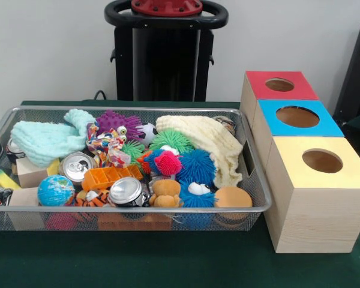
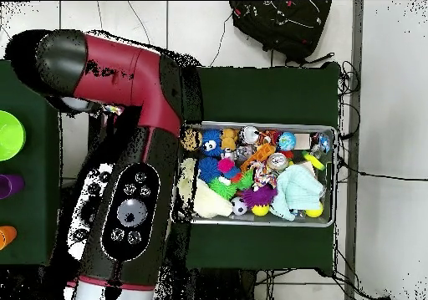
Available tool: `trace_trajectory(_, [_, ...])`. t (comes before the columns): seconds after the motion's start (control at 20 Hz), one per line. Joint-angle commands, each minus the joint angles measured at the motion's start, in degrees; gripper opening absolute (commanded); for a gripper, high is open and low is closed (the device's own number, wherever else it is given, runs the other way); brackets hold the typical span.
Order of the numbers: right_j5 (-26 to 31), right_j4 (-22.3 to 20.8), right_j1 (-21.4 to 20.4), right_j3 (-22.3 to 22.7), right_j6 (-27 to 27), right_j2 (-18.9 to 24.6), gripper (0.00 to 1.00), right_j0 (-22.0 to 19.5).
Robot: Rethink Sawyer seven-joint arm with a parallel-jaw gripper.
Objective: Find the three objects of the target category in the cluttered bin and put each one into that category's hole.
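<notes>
The wire mesh bin (image 1: pixel 132 110) stands on the green table, full of toys; it also shows in the overhead view (image 2: pixel 259 126). A knotted white cloth twist with coloured spots (image 1: pixel 103 138) lies left of the bin's middle, and another spotted piece (image 1: pixel 117 158) lies just in front of it; they show in the overhead view (image 2: pixel 266 176). I cannot tell a third one apart. The round hole (image 1: pixel 322 161) is in the yellow top of the nearest wooden box. The gripper shows only in the overhead view. The red and black arm (image 2: pixel 138 146) covers the boxes from overhead.
The blue-topped box (image 1: pixel 297 117) and red-topped box (image 1: pixel 279 85) stand behind the yellow one. In the bin lie a mint cloth (image 1: pixel 48 139), a cream cloth (image 1: pixel 207 141), cans (image 1: pixel 126 191), spiky balls (image 1: pixel 197 165), a globe ball (image 1: pixel 55 191) and an orange tray (image 1: pixel 111 176).
</notes>
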Motion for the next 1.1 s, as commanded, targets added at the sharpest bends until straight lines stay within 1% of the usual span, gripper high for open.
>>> trace_trajectory(0.05, [-5.0, -4.5, -0.5, 11.2, 0.5, 7.6, 0.00, -2.7])
trace_trajectory(0.15, [-4.7, -5.0, -0.9, 11.2, 0.4, 7.5, 0.00, -2.9])
trace_trajectory(0.3, [-2.6, -6.1, -2.3, 10.7, 1.3, 6.6, 0.00, -3.0])
trace_trajectory(0.5, [1.2, -7.2, -3.3, 8.2, 4.6, 4.8, 0.00, -3.0])
trace_trajectory(0.75, [2.5, -9.2, -5.3, 8.2, 6.0, 3.9, 0.00, -0.8])
trace_trajectory(0.8, [2.0, -9.4, -5.6, 8.0, 6.4, 3.8, 0.00, -0.4])
trace_trajectory(0.85, [2.2, -9.4, -5.6, 6.9, 7.1, 3.8, 0.00, 0.0])
trace_trajectory(0.95, [4.5, -9.4, -5.1, 3.5, 8.2, 4.0, 0.00, 0.3])
trace_trajectory(1.1, [5.5, -9.3, -5.8, 3.0, 9.8, 4.1, 0.00, 1.4])
